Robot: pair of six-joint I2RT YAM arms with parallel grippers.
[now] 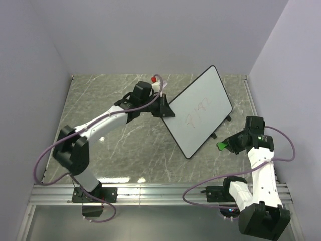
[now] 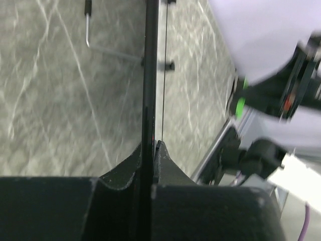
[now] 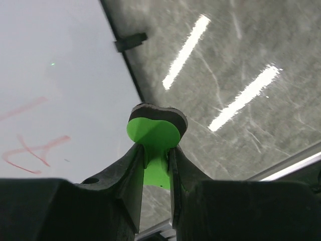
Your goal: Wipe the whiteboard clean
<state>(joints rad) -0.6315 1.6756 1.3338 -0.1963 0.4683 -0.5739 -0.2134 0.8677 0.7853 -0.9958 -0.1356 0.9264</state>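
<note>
The whiteboard point(image 1: 200, 113), white with a thin black rim and red scribbles point(image 1: 196, 114), stands tilted up off the table at centre right. My left gripper point(image 1: 168, 109) is shut on its left edge. In the left wrist view that black rim point(image 2: 149, 75) runs edge-on between the fingers of the left gripper point(image 2: 151, 150). My right gripper point(image 1: 228, 144) hovers off the board's lower right side, shut on a small green eraser point(image 1: 220, 146). The right wrist view shows the green eraser point(image 3: 155, 131), dark-padded, held in the right gripper point(image 3: 156, 150) just beside the whiteboard point(image 3: 60, 75), apart from its surface.
A red and white object point(image 1: 156, 83) lies behind the left wrist. Two black feet point(image 1: 228, 119) stick out behind the board. An aluminium rail point(image 1: 150, 191) runs along the near table edge, and walls close in on three sides.
</note>
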